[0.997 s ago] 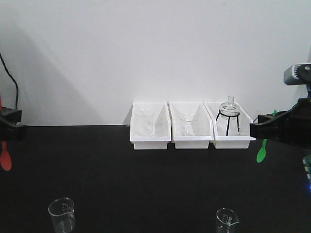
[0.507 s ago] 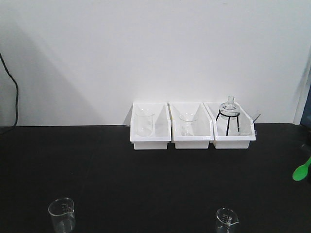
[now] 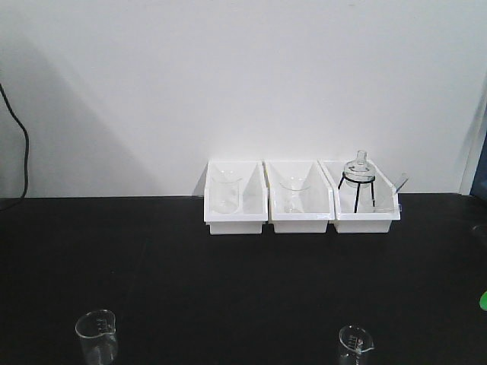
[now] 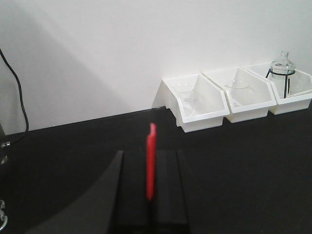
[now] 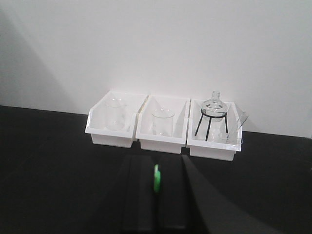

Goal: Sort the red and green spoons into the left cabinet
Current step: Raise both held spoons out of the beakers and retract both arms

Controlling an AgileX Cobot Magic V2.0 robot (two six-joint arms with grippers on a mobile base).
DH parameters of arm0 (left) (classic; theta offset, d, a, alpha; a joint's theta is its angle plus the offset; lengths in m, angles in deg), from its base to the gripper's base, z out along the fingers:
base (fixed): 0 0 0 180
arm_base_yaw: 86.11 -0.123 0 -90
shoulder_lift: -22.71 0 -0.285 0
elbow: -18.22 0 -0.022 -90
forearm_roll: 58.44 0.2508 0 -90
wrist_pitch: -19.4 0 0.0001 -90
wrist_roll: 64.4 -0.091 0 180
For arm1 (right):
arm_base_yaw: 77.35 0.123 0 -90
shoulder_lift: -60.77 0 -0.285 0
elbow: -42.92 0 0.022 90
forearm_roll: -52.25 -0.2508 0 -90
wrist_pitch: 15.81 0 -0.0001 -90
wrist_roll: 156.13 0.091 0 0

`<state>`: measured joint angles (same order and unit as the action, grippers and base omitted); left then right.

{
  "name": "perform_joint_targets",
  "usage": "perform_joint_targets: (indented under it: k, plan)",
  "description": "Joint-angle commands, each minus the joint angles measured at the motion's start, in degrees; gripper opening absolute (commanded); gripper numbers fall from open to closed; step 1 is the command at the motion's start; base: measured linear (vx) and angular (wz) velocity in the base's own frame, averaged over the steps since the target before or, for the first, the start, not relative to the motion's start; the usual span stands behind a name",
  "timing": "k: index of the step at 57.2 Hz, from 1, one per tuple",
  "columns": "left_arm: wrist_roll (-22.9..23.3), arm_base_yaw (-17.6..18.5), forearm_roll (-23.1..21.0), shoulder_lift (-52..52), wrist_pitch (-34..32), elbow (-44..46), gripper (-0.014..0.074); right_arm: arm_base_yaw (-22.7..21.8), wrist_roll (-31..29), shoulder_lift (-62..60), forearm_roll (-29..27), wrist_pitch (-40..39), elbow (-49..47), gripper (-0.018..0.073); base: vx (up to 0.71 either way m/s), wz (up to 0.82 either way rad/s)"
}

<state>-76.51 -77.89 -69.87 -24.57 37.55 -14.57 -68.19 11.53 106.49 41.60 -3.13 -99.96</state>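
Note:
In the left wrist view my left gripper [image 4: 151, 156] is shut on the red spoon [image 4: 151, 163], whose thin handle stands up edge-on between the two black fingers. In the right wrist view my right gripper [image 5: 157, 163] is shut on the green spoon [image 5: 156, 178], of which only a short green piece shows between the fingers. Both grippers hang over the black table and face the white bins. In the front view neither arm shows; only a sliver of the green spoon [image 3: 484, 300] remains at the right edge. The left cabinet is out of view.
Three white bins [image 3: 236, 220] stand side by side against the back wall, holding beakers and a flask on a black tripod [image 3: 358, 182]. Two small glass beakers [image 3: 97, 334] [image 3: 355, 346] stand near the front edge. A black cable [image 3: 23, 152] hangs at the far left.
Both arms have drawn out of the front view. The left one left with the red spoon. The right one carried the green spoon right and down to the frame edge.

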Motion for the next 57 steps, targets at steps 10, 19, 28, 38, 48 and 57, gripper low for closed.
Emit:
perform_joint_targets:
  k: [10, 19, 28, 38, 48, 57]
  plan:
    - [0.30, 0.27, -0.81, 0.05, -4.15, 1.45, -0.0001, -0.11, -0.72, -0.12, 0.25, -4.19, -1.68, -0.0004, 0.00, 0.00]
    - [0.30, 0.27, -0.81, 0.05, -4.15, 1.45, -0.0001, -0.11, -0.72, -0.12, 0.25, -4.19, -1.68, -0.0004, 0.00, 0.00]
    - [0.30, 0.27, -0.81, 0.05, -4.15, 1.45, -0.0001, -0.11, -0.72, -0.12, 0.25, -4.19, -1.68, -0.0004, 0.00, 0.00]
    - [0.30, 0.27, -0.81, 0.05, -4.15, 1.45, -0.0001, -0.11, -0.72, -0.12, 0.25, -4.19, -1.68, -0.0004, 0.00, 0.00]
    - [0.30, 0.27, -0.81, 0.05, -4.15, 1.45, -0.0001, -0.11, -0.72, -0.12, 0.25, -4.19, -1.68, -0.0004, 0.00, 0.01]
    - [0.30, 0.27, -0.81, 0.05, -4.15, 1.45, -0.0001, -0.11, -0.72, -0.12, 0.25, -4.19, -1.68, -0.0004, -0.02, 0.04]
